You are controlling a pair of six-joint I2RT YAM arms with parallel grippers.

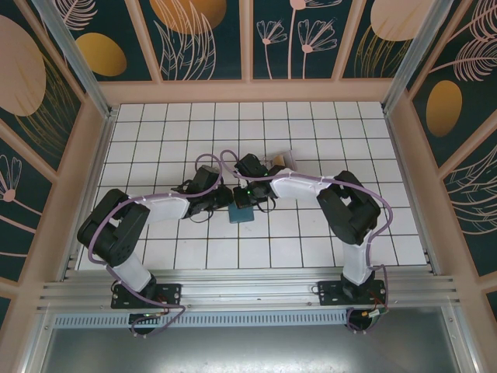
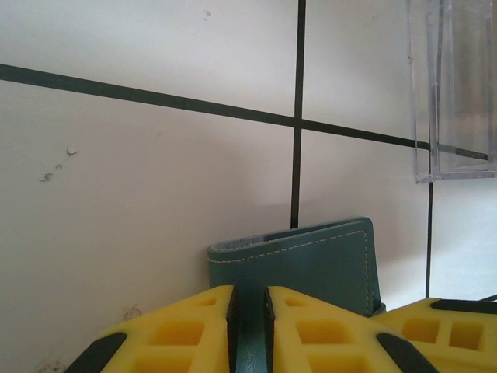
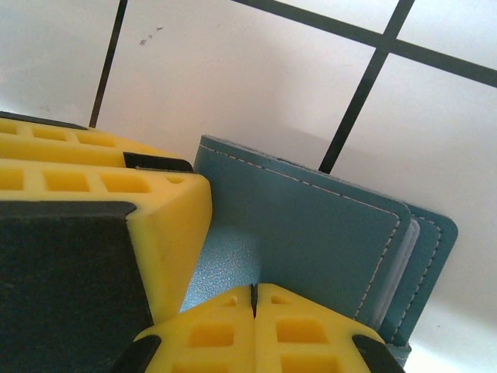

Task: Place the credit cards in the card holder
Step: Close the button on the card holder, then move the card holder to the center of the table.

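From above, the card holder [image 1: 242,214] lies on the white tiled worktop [image 1: 311,237] midway between the two arms, which reach in from either side. The left fingers [image 1: 223,204] meet its left edge and the right fingers [image 1: 251,199] its far edge, so neither arm is clearly the nearer. It shows as a small teal rectangle, a little wider than deep, its long axis running left to right. Just beyond the right wrist sits a small tan and grey shape [image 1: 281,161] (perhaps a card, but too small to tell).

In the left wrist view the card holder [image 2: 311,260] lies straight ahead of the left fingers [image 2: 186,330], its long side crossing the view. The two yellow pads are narrow, clamped on a strip of teal between them. The leather is folded, with pale stitching along the edge. A clear plastic box [image 2: 454,93] stands well apart, up and to the right.

In the right wrist view the card holder [image 3: 311,233] spreads forward and to the right of the right fingers [image 3: 303,330]. These are pressed together with only a dark seam between, over the cover; whether they nip a leaf cannot be told. The cover is slightly parted from the leaves beneath at the right, which is where, I judge, a card would have to go in.
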